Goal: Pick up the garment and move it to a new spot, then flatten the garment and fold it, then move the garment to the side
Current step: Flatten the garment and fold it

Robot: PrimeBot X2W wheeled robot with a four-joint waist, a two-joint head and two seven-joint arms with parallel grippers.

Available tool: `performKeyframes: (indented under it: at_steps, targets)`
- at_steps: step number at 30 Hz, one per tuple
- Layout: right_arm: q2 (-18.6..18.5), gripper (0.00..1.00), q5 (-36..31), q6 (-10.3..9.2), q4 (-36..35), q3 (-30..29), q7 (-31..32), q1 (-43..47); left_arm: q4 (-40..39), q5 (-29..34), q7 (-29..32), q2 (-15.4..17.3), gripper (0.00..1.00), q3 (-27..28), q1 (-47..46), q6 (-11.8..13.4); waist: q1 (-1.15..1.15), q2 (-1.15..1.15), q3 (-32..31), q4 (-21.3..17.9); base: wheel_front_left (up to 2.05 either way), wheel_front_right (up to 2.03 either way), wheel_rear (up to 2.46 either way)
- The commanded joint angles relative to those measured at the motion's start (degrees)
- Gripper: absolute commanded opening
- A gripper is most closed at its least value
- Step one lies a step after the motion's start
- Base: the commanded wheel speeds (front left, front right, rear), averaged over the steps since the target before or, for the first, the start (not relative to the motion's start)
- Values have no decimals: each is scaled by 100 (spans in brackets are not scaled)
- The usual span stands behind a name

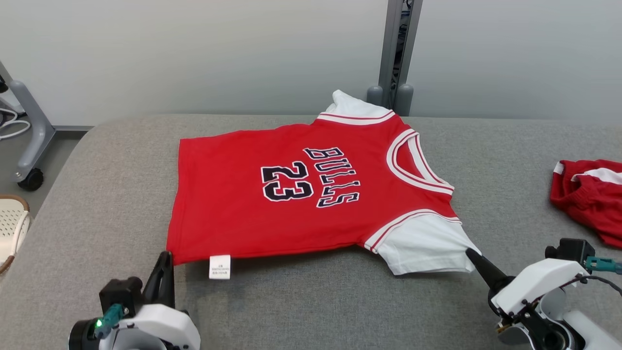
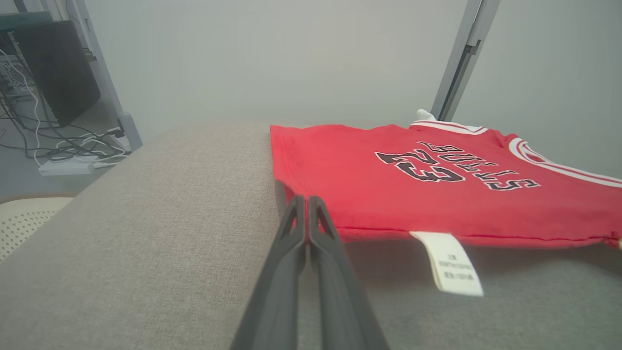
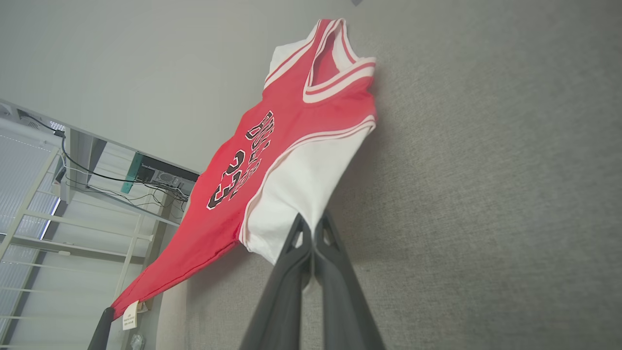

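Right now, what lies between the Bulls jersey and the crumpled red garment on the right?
Nothing. In the head view, bare grey fabric tabletop separates the Bulls jersey from the crumpled red garment. The right claw holds the jersey's sleeve.

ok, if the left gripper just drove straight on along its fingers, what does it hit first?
The red jersey: the left gripper is shut on its near corner, so it would push straight into that cloth. Past it probably the grey table, but depth is unclear.
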Motion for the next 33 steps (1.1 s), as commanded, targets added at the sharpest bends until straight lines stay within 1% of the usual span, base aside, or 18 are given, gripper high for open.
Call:
performKeyframes:
  at_steps: [1,5,17,21,26,29,33]
  targets:
    - [-67,0,-35,4,-22,-5,13,85,-42,52,-7,29,0,-6,94,21,0,0,-16,6,0,0,0]
    - [-116,0,-21,4,-118,2,82,294,-207,104,-7,30,0,-15,354,16,0,0,-68,18,0,0,0]
    - [-313,0,104,4,-575,-157,209,824,-783,284,-8,29,0,-28,938,112,0,0,-152,42,0,0,0]
    - [-431,0,167,4,-853,-255,283,918,-953,387,-7,29,0,-99,1040,154,0,0,-146,37,0,0,0]
    - [-578,0,237,4,-1216,-407,299,1046,-1178,343,-7,29,0,-56,1145,211,0,0,-136,39,0,0,0]
    - [-623,0,310,4,-1351,-460,347,1119,-1258,335,-7,28,0,-27,1196,212,0,0,-131,39,0,0,0]
    - [-793,0,411,4,-1640,-464,522,1275,-1367,330,-7,28,0,16,1273,193,0,0,-120,38,0,0,0]
